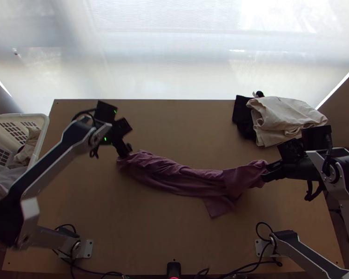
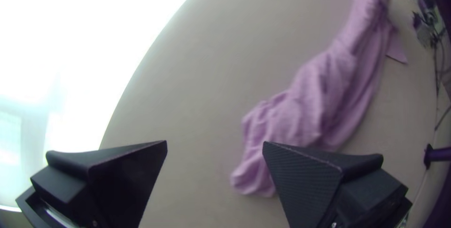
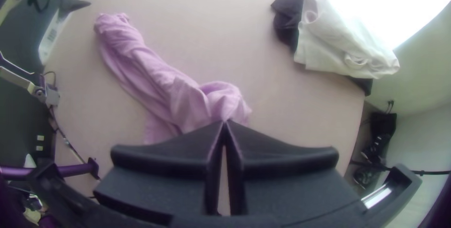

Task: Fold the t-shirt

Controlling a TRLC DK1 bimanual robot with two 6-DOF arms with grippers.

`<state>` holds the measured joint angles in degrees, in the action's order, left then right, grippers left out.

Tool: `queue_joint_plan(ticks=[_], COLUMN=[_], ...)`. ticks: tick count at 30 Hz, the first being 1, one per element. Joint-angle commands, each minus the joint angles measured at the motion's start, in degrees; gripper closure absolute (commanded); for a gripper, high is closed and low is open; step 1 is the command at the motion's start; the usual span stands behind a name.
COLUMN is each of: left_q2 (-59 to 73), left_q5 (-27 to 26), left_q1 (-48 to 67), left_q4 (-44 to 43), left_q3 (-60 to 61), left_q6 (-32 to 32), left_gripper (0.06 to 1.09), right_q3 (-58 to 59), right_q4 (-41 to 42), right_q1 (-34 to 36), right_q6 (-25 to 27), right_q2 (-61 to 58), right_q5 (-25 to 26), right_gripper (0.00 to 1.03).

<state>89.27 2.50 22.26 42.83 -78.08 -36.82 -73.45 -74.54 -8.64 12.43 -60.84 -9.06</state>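
Across the table (image 1: 151,232), the shirt (image 1: 174,176) is laid out in a long, bunched strip, one corner splayed toward the arm bases. At the left edge, cloth is held in a white basket (image 1: 41,135). Far right: black cloth (image 1: 241,111) is partly covered by pale cloth (image 1: 281,114). The shirt's right end is pinched by the right gripper (image 1: 266,174). Near its left end, the left gripper (image 1: 126,150) is spread wide; the shirt is not touched.
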Motion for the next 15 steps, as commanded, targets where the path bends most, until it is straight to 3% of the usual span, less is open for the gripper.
queue_joint_plan(ticks=[1,8,15], left_q2=[-16.15,-14.30,-6.39], left_q5=[6.29,7.25,7.96], left_q1=[20.37,23.35,18.43], left_q4=[3.05,-3.72,-13.65], left_q3=[15.59,23.15,23.50], left_q6=[0.34,2.28,-0.97], left_gripper=[0.10,0.11,0.13], right_q3=[1.38,1.20,0.24], right_q4=[0.89,1.42,1.33], right_q1=[-0.41,-0.76,-0.85], right_q6=[-0.03,-0.47,-0.12], right_q2=[0.37,0.19,0.55], right_q5=[0.01,-0.08,0.01], right_gripper=[0.99,0.99,0.99])
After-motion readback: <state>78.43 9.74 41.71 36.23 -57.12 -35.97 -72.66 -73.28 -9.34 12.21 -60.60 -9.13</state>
